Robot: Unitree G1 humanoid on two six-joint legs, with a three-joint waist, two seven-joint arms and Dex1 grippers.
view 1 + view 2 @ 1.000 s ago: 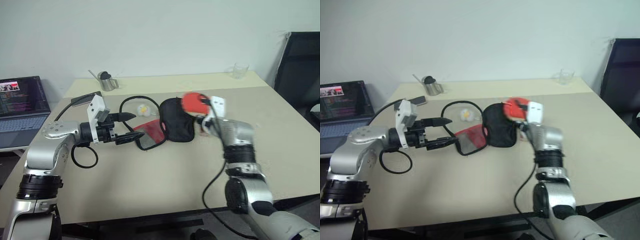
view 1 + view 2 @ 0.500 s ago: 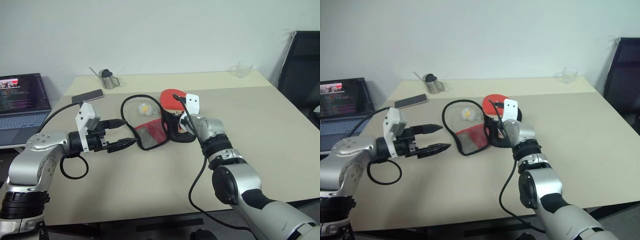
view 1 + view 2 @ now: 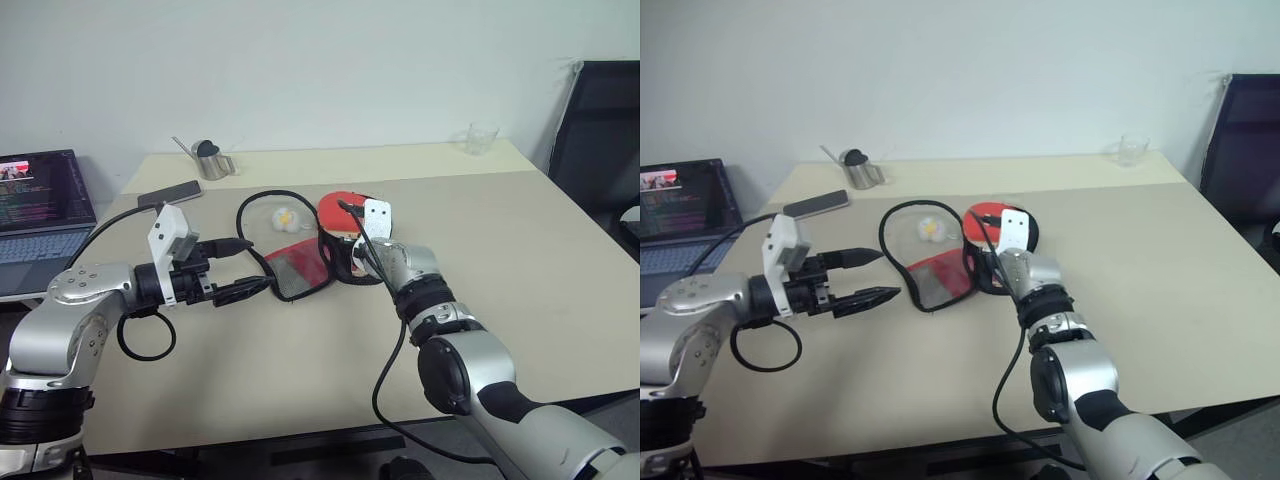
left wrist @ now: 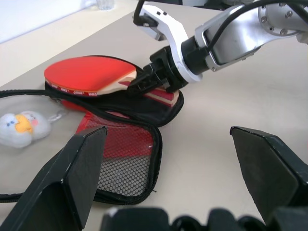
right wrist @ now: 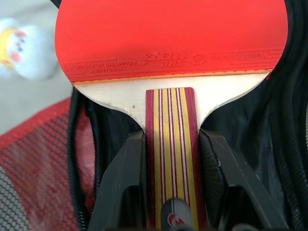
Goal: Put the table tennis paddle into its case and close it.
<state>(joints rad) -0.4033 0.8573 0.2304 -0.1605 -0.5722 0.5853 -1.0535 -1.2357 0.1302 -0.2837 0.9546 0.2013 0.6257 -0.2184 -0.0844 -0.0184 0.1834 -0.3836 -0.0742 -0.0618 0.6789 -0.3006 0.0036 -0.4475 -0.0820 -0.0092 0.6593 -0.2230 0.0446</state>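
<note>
Paddle (image 4: pixel 89 75) handle pinched in the right gripper (image 5: pixel 168 159) over the unzipped case (image 4: pixel 120 144) — best lowered flat, blade-first — while the left gripper (image 3: pixel 865 277) waits agape.

Paddle (image 3: pixel 340 209) over open case (image 3: pixel 305 262)

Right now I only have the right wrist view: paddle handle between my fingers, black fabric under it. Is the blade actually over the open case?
Observer: Yes. The table tennis paddle lies over the black half of the case, which is unzipped and spread flat on the table.
Operator: Where is the other half?
Observer: The red mesh half lies toward the left gripper, flat on the table.
Operator: Is the left gripper touching it?
Observer: No. It hovers open beside the mesh half, holding nothing.
Operator: Anything else near the case?
Observer: A small white plush toy sits inside the loop of the case's zip edge.
</note>
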